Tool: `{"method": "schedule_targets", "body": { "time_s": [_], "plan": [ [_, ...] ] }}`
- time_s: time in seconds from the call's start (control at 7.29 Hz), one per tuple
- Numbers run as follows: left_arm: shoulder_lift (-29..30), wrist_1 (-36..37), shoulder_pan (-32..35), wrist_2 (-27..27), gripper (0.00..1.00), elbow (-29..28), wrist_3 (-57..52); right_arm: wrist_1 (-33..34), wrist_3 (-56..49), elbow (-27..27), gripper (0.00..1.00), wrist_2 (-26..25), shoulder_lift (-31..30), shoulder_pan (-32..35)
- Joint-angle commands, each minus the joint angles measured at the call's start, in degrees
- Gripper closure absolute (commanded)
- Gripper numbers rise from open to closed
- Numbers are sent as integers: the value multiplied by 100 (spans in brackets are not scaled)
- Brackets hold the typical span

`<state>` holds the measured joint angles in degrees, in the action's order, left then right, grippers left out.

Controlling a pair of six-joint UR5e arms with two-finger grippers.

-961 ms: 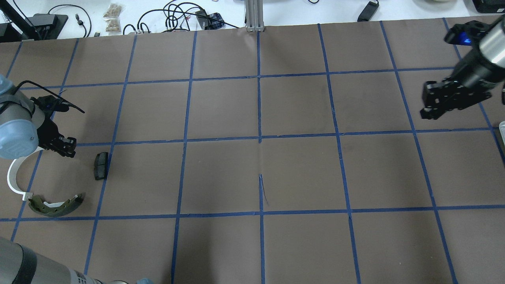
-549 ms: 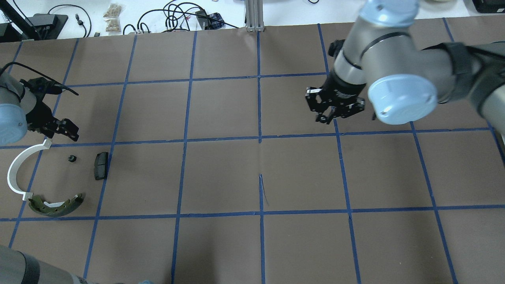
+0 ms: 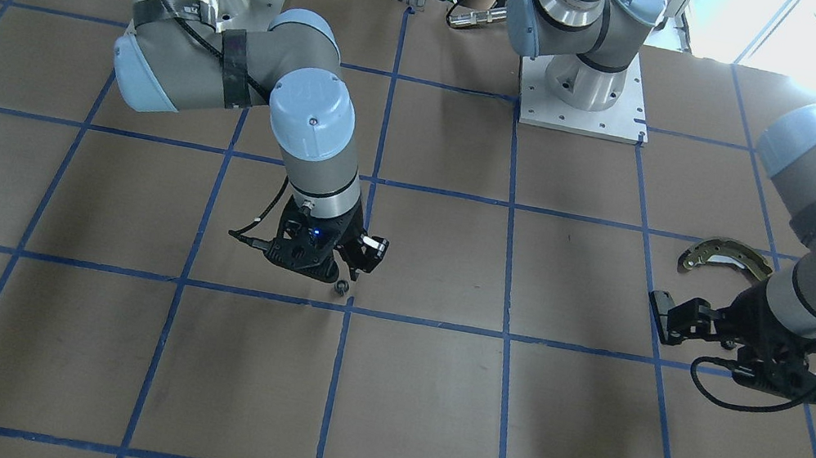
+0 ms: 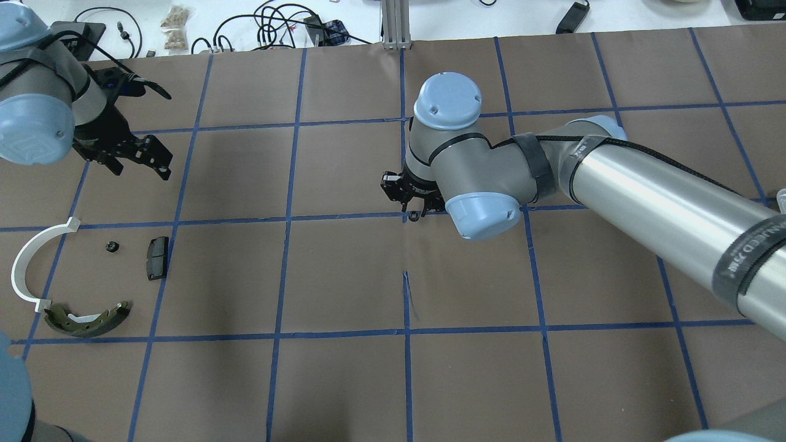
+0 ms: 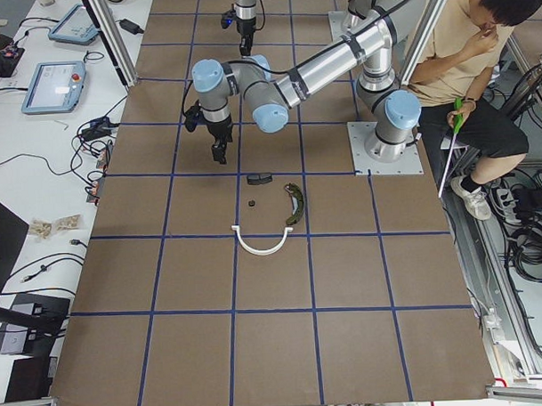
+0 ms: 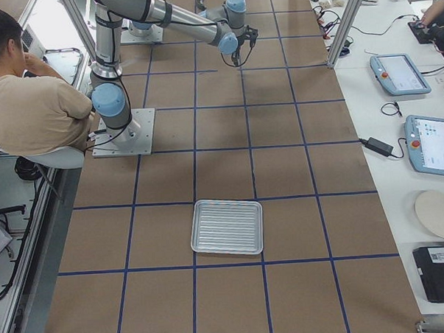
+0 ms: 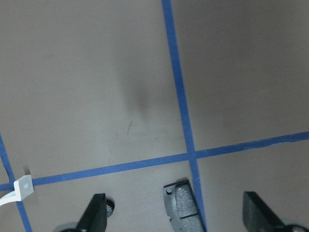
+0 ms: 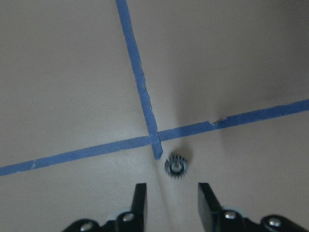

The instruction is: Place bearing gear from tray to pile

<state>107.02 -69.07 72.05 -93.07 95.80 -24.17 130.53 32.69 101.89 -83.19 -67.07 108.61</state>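
The right gripper (image 8: pixel 171 189) is hovering low, fingers parted with nothing between them. The bearing gear (image 8: pixel 176 166) is lying on the table (image 8: pixel 72 72) just beyond their tips, lower centre of the wrist view, beside the tape crossing (image 8: pixel 155 135). A clean pick is calling for straddling the toothed rim squarely and closing gently so it is not skidding away. The pile (image 4: pixel 157 258) is lying far left overhead.

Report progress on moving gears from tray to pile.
Done: one tiny black toothed gear lies between the thin white plastic arc and flat black pad. In hand: nothing; a second gear lies mid-table before the open right gripper. Left: moving it to the pile; the left gripper is open, empty.
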Motion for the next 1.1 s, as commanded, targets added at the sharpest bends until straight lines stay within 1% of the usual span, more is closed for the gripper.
{"method": "schedule_targets", "body": {
  "time_s": [0.0, 0.14, 0.27, 0.41, 0.55, 0.69, 0.82, 0.96],
  "plan": [
    [-40, -71, 597, 8, 0, 26, 571, -340, -278, -220, 0, 22, -260, -329],
    [-23, -71, 695, 17, 0, 18, 641, -1571, -968, -500, 0, -21, -742, -802],
    [38, -80, 922, 69, 0, 9, 1312, -2558, -1958, -851, 0, -39, -1155, -1407],
    [126, -63, 1464, 165, 0, -60, 1928, -3290, -2403, -1203, 0, -126, -1447, -1978],
    [196, 16, 2044, 183, 0, -79, 2804, -3958, -2878, -1424, 0, -466, -1728, -2306],
    [362, 173, 2467, 236, 0, -79, 2943, -4348, -3413, -1417, 0, -652, -1983, -2362],
    [607, 627, 2906, 689, 0, -79, 3241, -4334, -3410, -1356, 0, -619, -2308, -2327],
    [845, 997, 3355, 719, 0, -53, 3827, -4125, -2975, -1303, 0, -628, -2424, -2318]
  ]
}}
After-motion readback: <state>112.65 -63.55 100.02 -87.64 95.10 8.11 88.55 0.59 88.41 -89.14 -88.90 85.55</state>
